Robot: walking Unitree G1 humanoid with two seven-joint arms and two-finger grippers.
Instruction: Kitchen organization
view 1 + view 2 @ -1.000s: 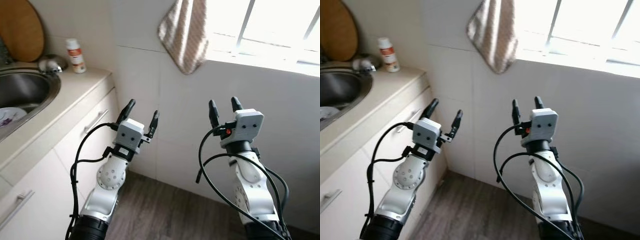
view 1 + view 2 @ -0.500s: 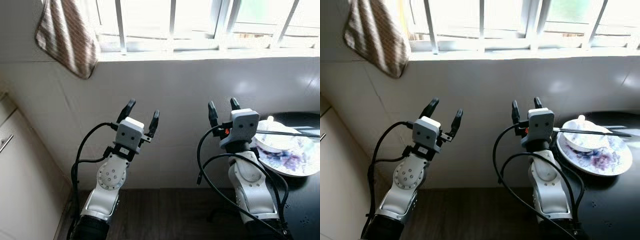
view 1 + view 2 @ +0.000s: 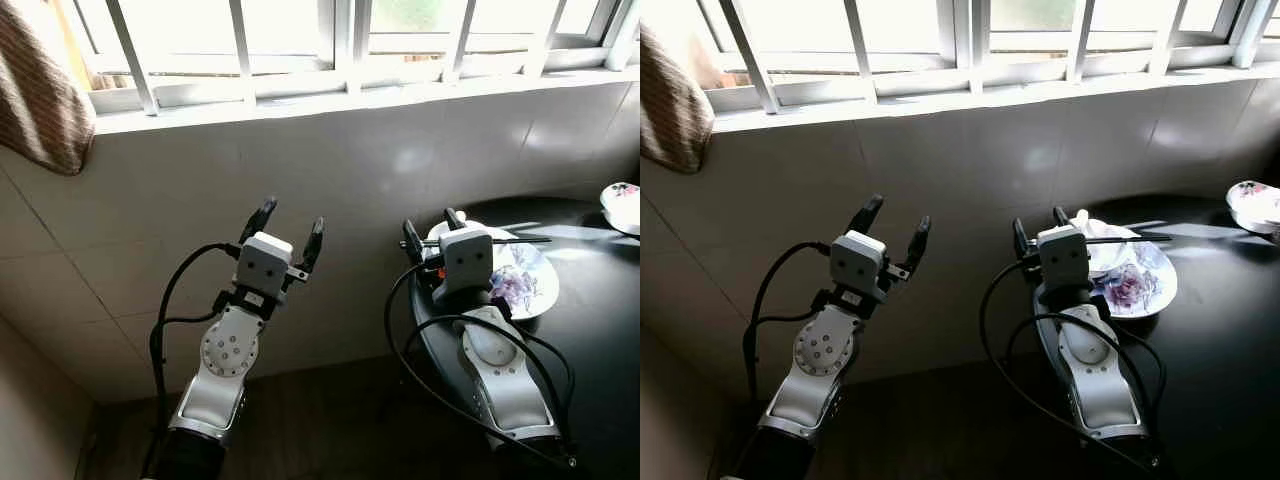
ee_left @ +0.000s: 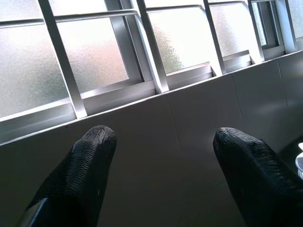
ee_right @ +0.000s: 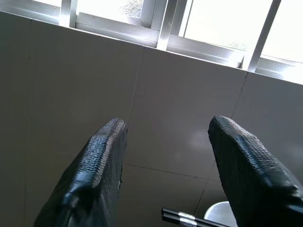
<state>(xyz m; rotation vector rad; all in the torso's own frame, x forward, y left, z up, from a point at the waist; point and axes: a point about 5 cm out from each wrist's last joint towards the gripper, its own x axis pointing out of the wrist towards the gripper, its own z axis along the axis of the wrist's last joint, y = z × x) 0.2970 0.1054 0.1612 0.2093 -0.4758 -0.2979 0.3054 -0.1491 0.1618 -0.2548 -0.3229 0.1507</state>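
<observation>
Left tool (image 3: 290, 225) raised before the tiled wall (image 3: 180, 190), fingers spread, holding nothing; right tool (image 3: 433, 228) likewise parted and empty, at the near edge of the dark tabletop (image 3: 590, 330); patterned plate (image 3: 525, 285) with white bowl and chopsticks (image 3: 510, 240) lies just beyond it; striped towel (image 3: 35, 100) hangs left.

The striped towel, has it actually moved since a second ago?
No. The striped towel hangs beside the window as before; the camera turned right.
</observation>
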